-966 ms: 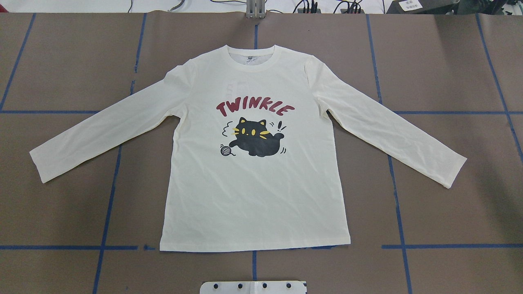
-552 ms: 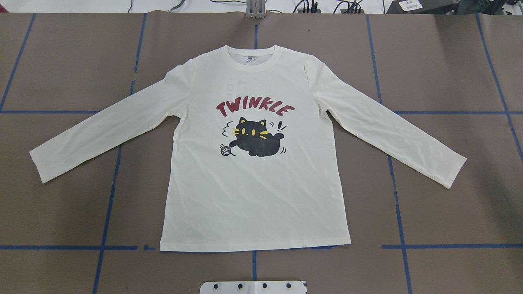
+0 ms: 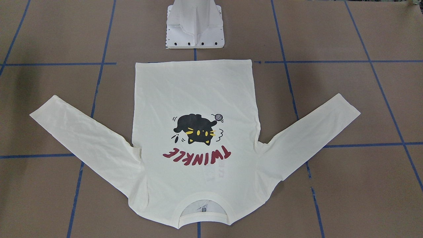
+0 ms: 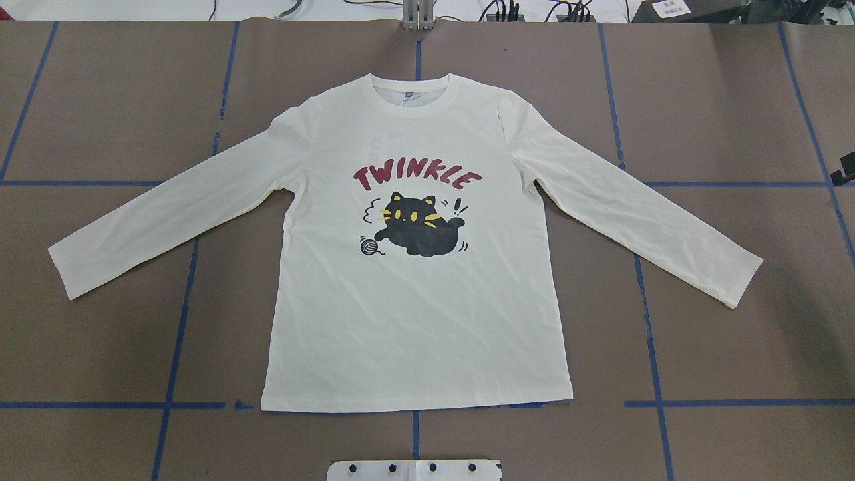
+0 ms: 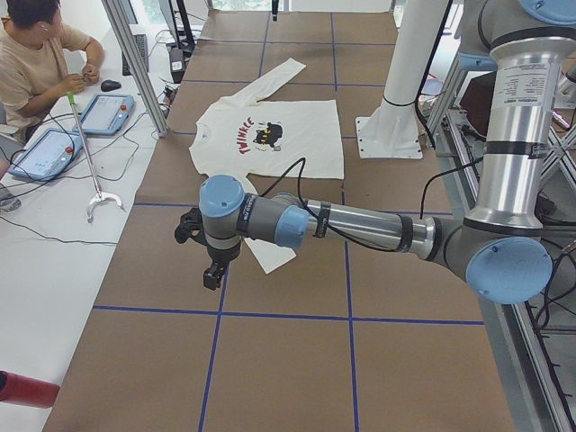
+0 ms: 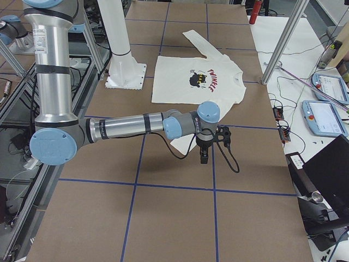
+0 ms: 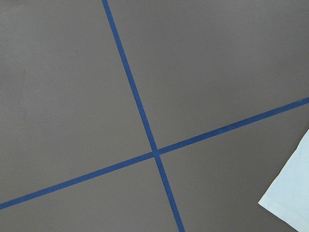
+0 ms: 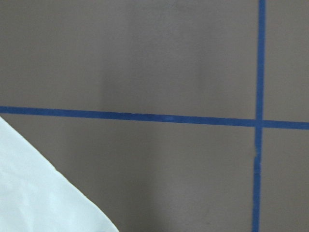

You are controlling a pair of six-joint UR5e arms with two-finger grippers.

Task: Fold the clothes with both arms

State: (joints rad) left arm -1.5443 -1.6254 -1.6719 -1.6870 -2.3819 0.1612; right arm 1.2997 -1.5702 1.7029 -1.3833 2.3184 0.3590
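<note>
Red letters reading "TWINKLE" (image 4: 417, 176) are arching across the chest of the cream T-shirt (image 4: 414, 321), just above a black cat print (image 4: 417, 230) with yellow eyes and a small ball of yarn. A tiny neck label (image 4: 407, 97) is showing inside the ribbed collar, but it is too small to read.

The T-shirt is lying flat and print-up in the middle of the brown table (image 4: 100, 347). Its hem is pointing towards the white pedestal base (image 3: 195, 29) and both long sleeves are spreading out and down over the blue tape lines (image 4: 177, 334).

The left arm (image 5: 360, 225) is reaching out over the table, and the left gripper (image 5: 212, 277) is hanging pointed down just beyond the left cuff (image 5: 270, 256), clear of the cloth. The right arm (image 6: 131, 126) is doing the same on the other side, with the right gripper (image 6: 204, 159) hovering just past the right cuff (image 6: 182, 143). Neither is holding anything that I can see, and from these side angles I cannot tell how far their fingers are parted. Each wrist camera is catching only a corner of pale cuff (image 7: 289, 203) (image 8: 38, 193).

A person (image 5: 36, 63) is sitting beside the table with two tablets (image 5: 106, 112).
</note>
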